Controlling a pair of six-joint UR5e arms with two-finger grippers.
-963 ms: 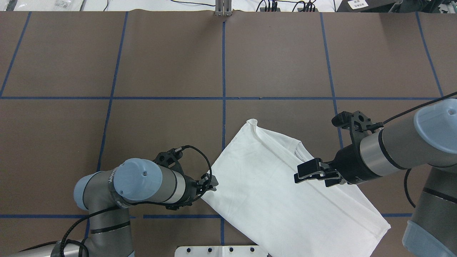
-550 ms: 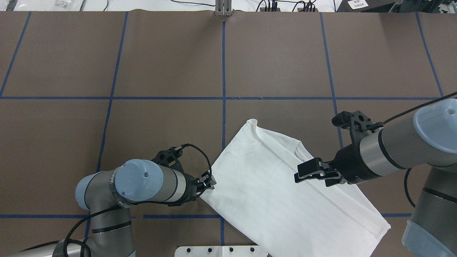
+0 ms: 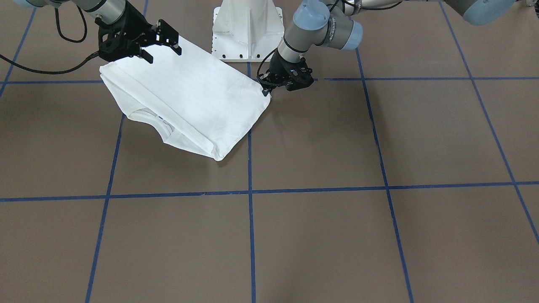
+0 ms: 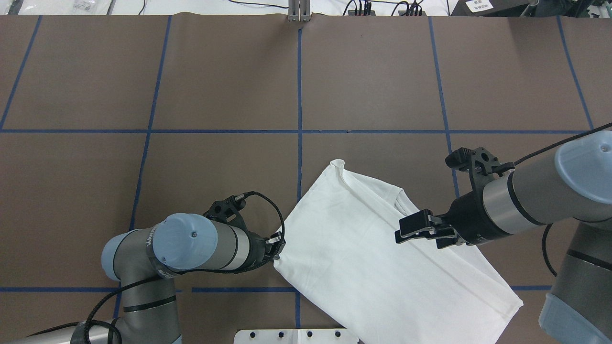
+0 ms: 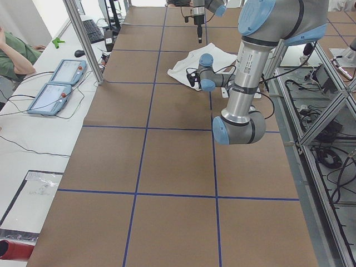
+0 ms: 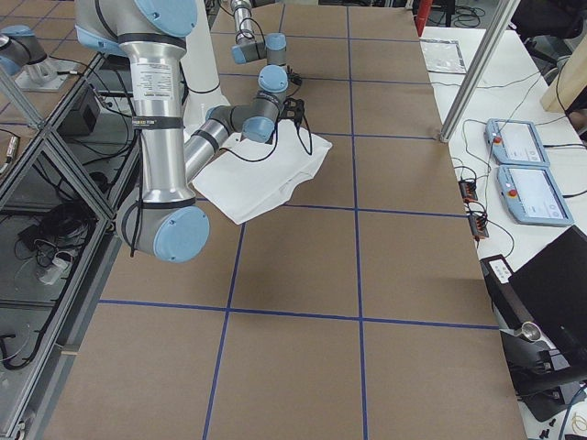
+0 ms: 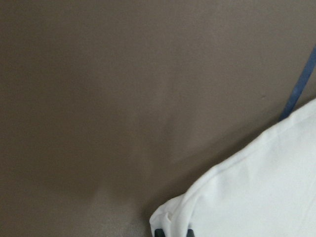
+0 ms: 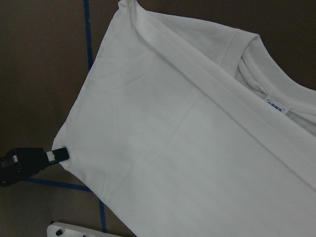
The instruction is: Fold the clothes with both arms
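The white T-shirt (image 4: 363, 258) lies folded and slanted on the brown table close to the robot. Its collar and neck label (image 8: 276, 106) peek out along one edge. My left gripper (image 4: 277, 252) sits low at the shirt's left corner (image 3: 266, 89), shut on it. In the left wrist view the corner (image 7: 168, 217) lies right at the fingertips. A left fingertip (image 8: 58, 154) touches that corner in the right wrist view. My right gripper (image 4: 399, 231) hovers above the shirt's right part (image 3: 162, 51), open and holding nothing.
The white pedestal base (image 3: 247, 29) stands at the shirt's near side. Blue tape lines (image 4: 299, 86) divide the table into squares. Beyond the table's far side a person (image 5: 11, 55) sits by two handheld control tablets (image 5: 61, 78), with a metal post (image 5: 83, 39) nearby.
My left gripper has drawn back slightly toward its arm and settled on the shirt's left corner, which has shifted a little. The right arm has barely moved.
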